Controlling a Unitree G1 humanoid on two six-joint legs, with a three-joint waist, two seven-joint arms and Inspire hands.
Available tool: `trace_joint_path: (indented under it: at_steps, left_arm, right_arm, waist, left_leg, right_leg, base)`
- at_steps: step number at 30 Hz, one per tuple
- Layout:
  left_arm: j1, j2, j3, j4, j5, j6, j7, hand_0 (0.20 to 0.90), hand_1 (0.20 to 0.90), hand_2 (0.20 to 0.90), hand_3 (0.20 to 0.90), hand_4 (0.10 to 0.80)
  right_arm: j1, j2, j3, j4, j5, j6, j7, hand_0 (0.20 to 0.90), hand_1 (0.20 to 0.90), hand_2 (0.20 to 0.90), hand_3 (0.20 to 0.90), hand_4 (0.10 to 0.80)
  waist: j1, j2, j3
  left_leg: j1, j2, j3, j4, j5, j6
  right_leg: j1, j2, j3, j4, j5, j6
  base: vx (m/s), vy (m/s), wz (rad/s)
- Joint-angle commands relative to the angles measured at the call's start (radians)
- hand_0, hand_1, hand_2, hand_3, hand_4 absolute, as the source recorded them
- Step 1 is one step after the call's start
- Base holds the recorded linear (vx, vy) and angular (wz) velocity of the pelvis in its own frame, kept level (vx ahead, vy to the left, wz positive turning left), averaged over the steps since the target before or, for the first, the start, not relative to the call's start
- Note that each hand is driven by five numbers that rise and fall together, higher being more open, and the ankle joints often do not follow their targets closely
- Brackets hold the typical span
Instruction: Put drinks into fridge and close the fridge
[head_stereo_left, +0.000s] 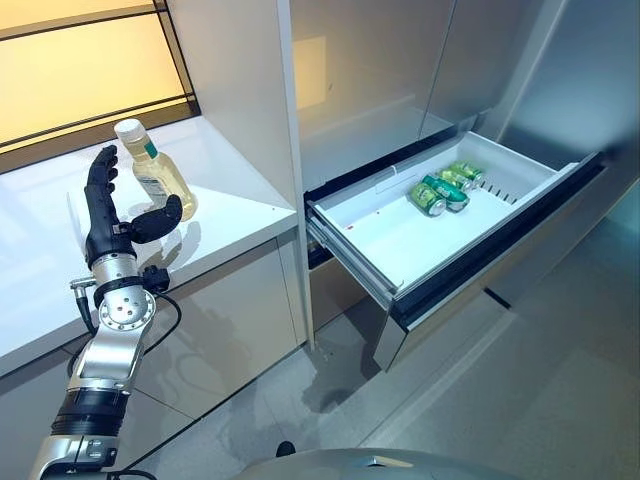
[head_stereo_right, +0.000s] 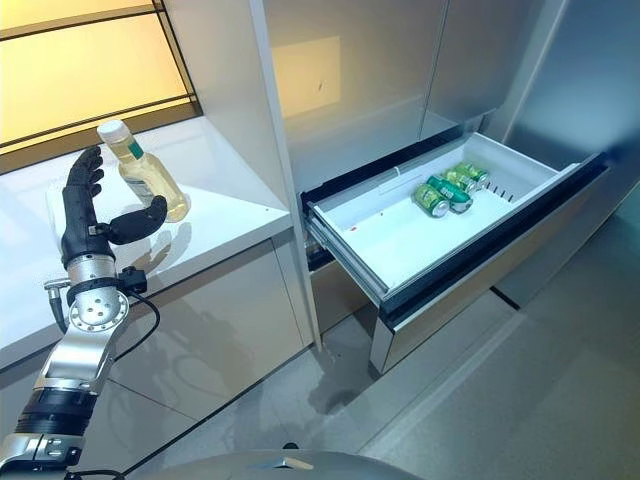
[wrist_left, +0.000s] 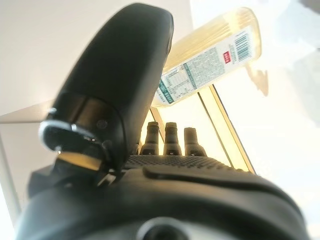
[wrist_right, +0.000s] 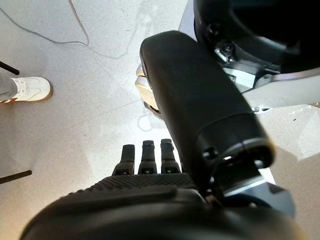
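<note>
My left hand open beside the bottle, drawer out with cans in it.

Eye views: my left hand (head_stereo_left: 110, 215) stands upright on the white worktop (head_stereo_left: 230, 205), fingers straight, thumb out toward the bottle (head_stereo_left: 160, 175) just beside it, nothing gripped; the fridge drawer (head_stereo_left: 380, 245) is pulled out, green cans (head_stereo_left: 445, 188) lying at its far end. Left wrist view: the bottle (wrist_left: 210, 60) shows past my thumb. Right wrist view: my right hand (wrist_right: 150, 165) hangs open and empty over the floor (wrist_right: 75, 115), a person's shoe (wrist_right: 30, 89) nearby.

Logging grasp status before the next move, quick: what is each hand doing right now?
Left hand: open, fingers straight beside the bottle on the counter, not gripping it.
Right hand: open, empty, facing the floor.
</note>
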Motion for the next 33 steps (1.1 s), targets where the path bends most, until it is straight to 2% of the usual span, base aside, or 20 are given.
trace_joint_path:
  at_steps: [1,10,16,24,33]
  left_arm:
    - [-0.144,0.037,0.029,0.047,-0.042,-0.049,0.023,0.9,0.9,0.9,0.9,0.8]
    - [-0.185,-0.016,0.019,0.116,-0.278,-0.056,-0.051,0.9,0.9,0.9,0.9,0.8]
    - [-0.213,-0.049,0.041,0.164,-0.481,-0.091,-0.122,0.9,0.9,0.9,0.9,0.8]
    - [-0.245,-0.032,0.06,0.23,-0.484,-0.118,-0.101,0.9,0.9,0.9,0.9,0.8]
    - [-0.29,0.003,0.062,0.224,-0.362,-0.199,-0.021,0.9,0.9,0.9,0.9,0.8]
  right_arm:
    - [-0.099,0.016,-0.03,-0.022,0.027,-0.016,0.008,0.9,0.9,0.9,0.9,0.8]
    - [-0.109,0.014,-0.025,-0.019,0.025,-0.009,0.015,0.9,0.9,0.9,0.9,0.8]
    - [-0.107,0.012,-0.023,-0.024,0.013,-0.003,0.022,0.9,0.9,0.9,0.9,0.8]
    - [-0.1,0.006,-0.017,-0.027,0.002,-0.004,0.029,0.9,0.9,0.9,0.9,0.8]
    - [-0.093,0.005,-0.007,-0.016,0.009,-0.019,0.03,0.9,0.9,0.9,0.9,0.8]
  waist:
    - [-0.003,0.014,-0.005]
    - [-0.015,0.018,-0.011]
    - [-0.027,0.02,-0.015]
    - [-0.039,0.02,-0.022]
    - [-0.045,0.017,-0.027]
  left_leg:
    - [0.075,-0.029,-0.016,0.007,-0.187,0.021]
    - [0.081,-0.029,-0.01,0.007,-0.187,0.023]
    - [0.086,-0.029,-0.003,0.007,-0.189,0.024]
    - [0.089,-0.03,0.006,0.007,-0.191,0.025]
    - [0.09,-0.028,0.012,0.007,-0.195,0.023]
  right_leg:
    - [-0.074,-0.002,0.063,0.018,0.02,0.055]
    - [-0.076,-0.003,0.069,0.024,0.02,0.057]
    - [-0.077,-0.003,0.075,0.026,0.021,0.057]
    - [-0.076,-0.002,0.083,0.024,0.022,0.057]
    - [-0.077,-0.002,0.082,0.023,0.022,0.058]
  base:
    - [0.0,0.0,0.0]
    - [0.006,0.001,-0.01]
    - [0.01,0.001,-0.01]
    - [0.01,0.001,-0.02]
    - [0.008,-0.003,-0.03]
